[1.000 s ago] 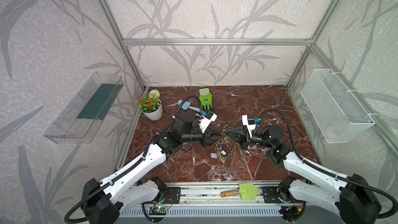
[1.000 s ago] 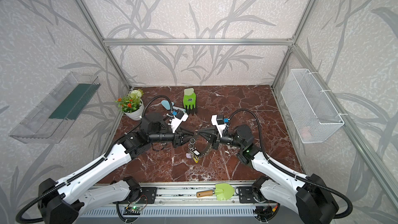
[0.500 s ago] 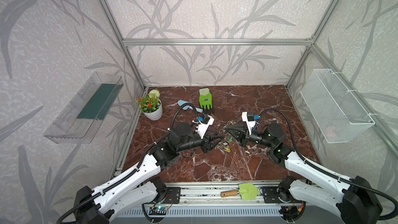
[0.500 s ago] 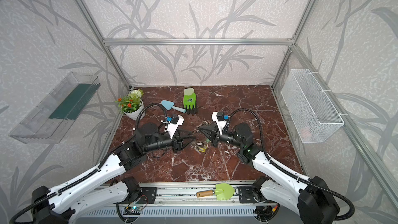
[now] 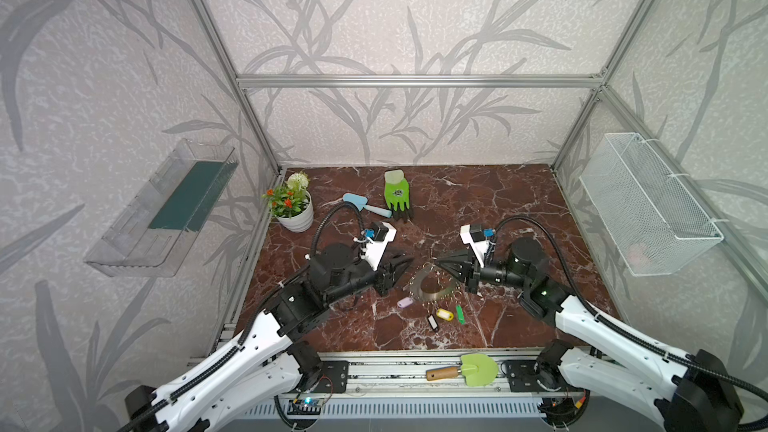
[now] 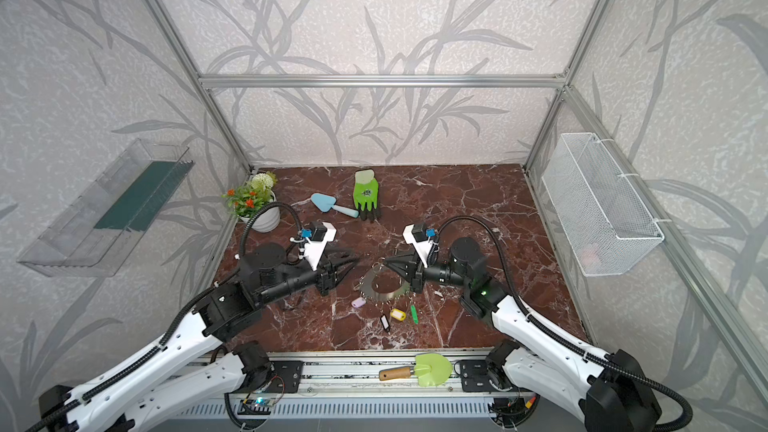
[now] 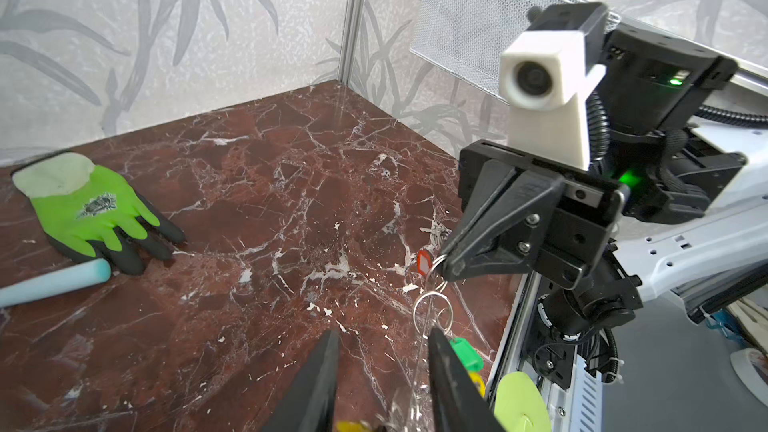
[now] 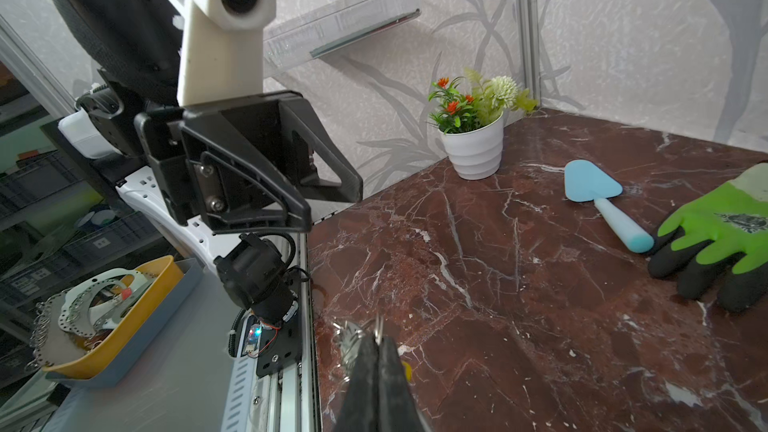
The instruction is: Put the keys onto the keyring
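Observation:
The keyring (image 5: 430,293) (image 6: 384,292), a grey notched disc, hangs tilted above the marble by its far rim. My right gripper (image 5: 438,261) (image 6: 386,261) (image 8: 378,340) is shut on a small wire loop (image 7: 436,264) at that rim. Lilac (image 5: 404,302), yellow (image 5: 444,313), green (image 5: 459,314) and black (image 5: 433,323) keys hang in the air at its near rim. A red key (image 7: 424,263) shows behind the right fingertips. My left gripper (image 5: 405,265) (image 6: 350,263) (image 7: 382,351) is open just left of the keyring, holding nothing; the disc's edge (image 7: 419,351) lies close to one finger.
A green glove (image 5: 397,197), a blue trowel (image 5: 365,204) and a white flower pot (image 5: 293,211) stand at the back left. A green trowel (image 5: 465,369) lies on the front rail. A wire basket (image 5: 648,209) hangs on the right wall, a clear shelf (image 5: 166,209) on the left.
The left gripper has let go and drawn back to the left, jaws parted. The keyring, earlier hanging between both grippers, has dropped so its keys hang spread in the air.

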### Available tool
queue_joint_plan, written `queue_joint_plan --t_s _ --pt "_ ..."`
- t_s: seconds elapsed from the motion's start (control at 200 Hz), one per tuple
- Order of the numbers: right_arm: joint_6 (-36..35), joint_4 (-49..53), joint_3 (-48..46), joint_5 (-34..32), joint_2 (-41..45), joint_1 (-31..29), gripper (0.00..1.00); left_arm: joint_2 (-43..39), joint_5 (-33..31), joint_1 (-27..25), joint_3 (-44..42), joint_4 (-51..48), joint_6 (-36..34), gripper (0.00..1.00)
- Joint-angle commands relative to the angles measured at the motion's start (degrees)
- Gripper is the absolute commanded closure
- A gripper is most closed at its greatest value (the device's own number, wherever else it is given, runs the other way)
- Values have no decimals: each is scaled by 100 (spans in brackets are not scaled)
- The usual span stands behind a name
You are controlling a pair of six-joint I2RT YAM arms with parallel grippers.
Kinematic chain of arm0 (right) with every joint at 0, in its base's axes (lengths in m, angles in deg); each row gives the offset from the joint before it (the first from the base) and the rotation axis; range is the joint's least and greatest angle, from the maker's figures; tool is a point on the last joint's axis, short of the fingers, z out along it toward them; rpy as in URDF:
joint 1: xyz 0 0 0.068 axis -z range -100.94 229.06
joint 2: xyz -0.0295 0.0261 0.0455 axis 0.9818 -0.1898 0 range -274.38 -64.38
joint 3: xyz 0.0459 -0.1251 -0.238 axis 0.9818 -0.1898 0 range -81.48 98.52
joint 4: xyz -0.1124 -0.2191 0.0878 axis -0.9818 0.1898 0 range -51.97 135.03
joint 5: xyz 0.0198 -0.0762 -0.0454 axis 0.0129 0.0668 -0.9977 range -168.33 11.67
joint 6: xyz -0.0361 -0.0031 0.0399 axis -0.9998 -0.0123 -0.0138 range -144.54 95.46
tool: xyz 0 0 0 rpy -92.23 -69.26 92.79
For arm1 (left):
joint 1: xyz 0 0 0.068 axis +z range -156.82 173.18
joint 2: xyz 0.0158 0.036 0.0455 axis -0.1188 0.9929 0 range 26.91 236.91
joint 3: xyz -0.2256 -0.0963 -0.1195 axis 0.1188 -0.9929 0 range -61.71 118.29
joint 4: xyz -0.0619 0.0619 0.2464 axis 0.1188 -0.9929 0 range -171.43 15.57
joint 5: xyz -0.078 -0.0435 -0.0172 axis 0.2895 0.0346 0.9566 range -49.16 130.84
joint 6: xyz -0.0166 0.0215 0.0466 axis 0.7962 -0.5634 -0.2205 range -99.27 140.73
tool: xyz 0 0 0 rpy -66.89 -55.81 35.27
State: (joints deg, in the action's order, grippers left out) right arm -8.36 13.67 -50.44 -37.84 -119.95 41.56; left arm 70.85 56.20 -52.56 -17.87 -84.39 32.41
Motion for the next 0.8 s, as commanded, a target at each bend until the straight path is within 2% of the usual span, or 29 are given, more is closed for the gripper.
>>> queue_joint_plan --t_s 0.0,0.06,0.12,0.225,0.38,0.465,0.665,0.795 --pt "-22 -277 179 380 29 -22 100 20 679 -23 195 -344 -553 61" --pt "-18 -289 198 490 29 -26 100 48 1156 -28 310 -540 -1054 59" --pt "-66 -258 198 535 54 -26 100 32 1333 -32 383 -714 -1442 59" --pt "-107 -258 187 599 91 -21 100 -39 1318 -33 441 -753 -2027 55" --pt "-131 -314 230 703 31 -21 100 97 905 -33 589 -657 -2600 52" --pt "-101 -362 253 762 -15 -21 100 399 1012 -32 855 -822 -2837 54" --pt "-97 -394 261 786 2 -24 100 1200 1502 -32 1538 -1571 -3179 67" --pt "-124 -338 263 773 29 -26 100 1334 1720 -32 1564 -1744 -3260 67"
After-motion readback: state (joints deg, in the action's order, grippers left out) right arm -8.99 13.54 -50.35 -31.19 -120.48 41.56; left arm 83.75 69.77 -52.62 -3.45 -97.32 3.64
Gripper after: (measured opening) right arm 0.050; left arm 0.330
